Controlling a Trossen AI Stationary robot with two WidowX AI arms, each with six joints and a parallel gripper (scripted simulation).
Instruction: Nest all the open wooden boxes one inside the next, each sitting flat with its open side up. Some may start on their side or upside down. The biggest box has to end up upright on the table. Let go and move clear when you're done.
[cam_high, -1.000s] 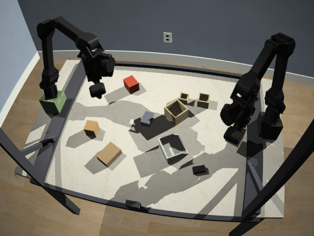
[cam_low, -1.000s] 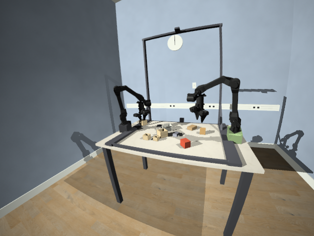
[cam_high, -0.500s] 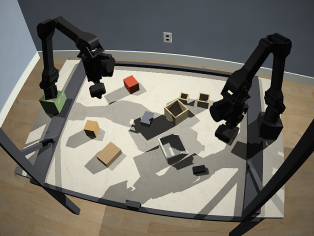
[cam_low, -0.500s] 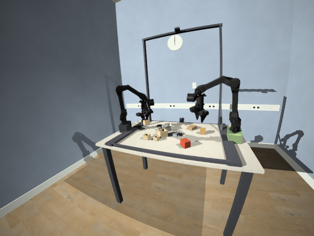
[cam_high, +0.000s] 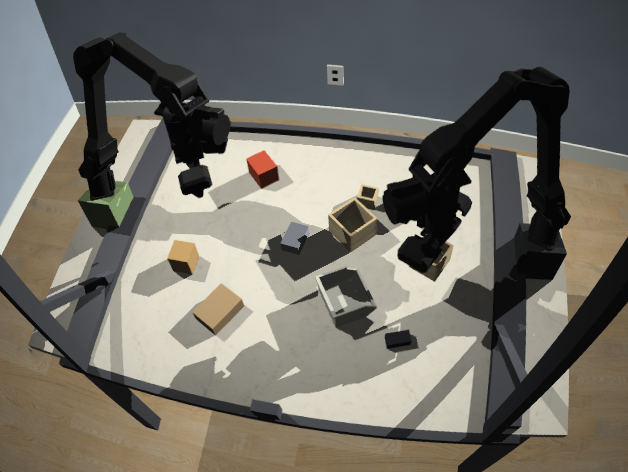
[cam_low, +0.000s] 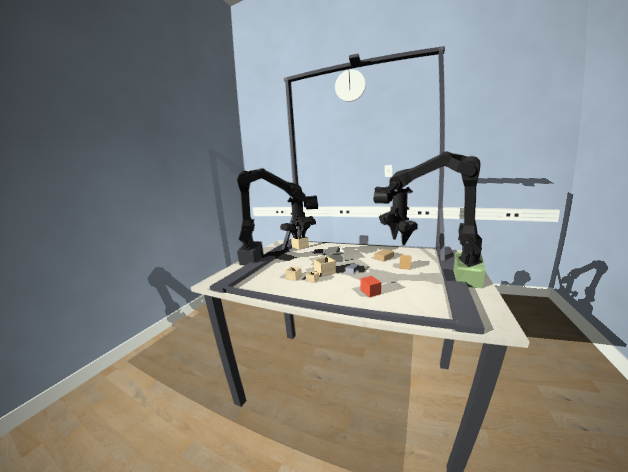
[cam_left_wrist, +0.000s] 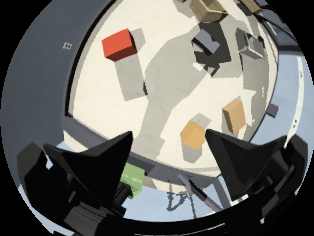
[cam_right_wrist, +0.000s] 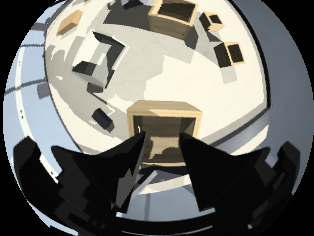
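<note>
The largest wooden box (cam_high: 362, 234) (cam_low: 327, 268) stands open side up mid-table. The smallest one (cam_high: 369, 203) (cam_low: 312, 277) stands behind it, open side up. Another small box (cam_low: 293, 276) (cam_right_wrist: 229, 52) also stands open side up; my right arm hides it in the top view. My right gripper (cam_right_wrist: 162, 135) has both fingers inside a mid-sized wooden box (cam_high: 431, 273) (cam_low: 299, 244) (cam_right_wrist: 165, 107), spread against its walls, and holds it above the table, open side up. My left gripper (cam_high: 197, 192) (cam_low: 399, 234) (cam_left_wrist: 170, 134) is open, empty and high over the table.
A grey open container (cam_high: 355, 310) and a black block (cam_high: 397, 339) (cam_right_wrist: 102, 119) lie nearer the front. A blue-grey block (cam_high: 295, 237) is left of the largest box. A red block (cam_high: 262, 168), an orange block (cam_high: 183, 256) and a tan block (cam_high: 219, 307) stand farther left.
</note>
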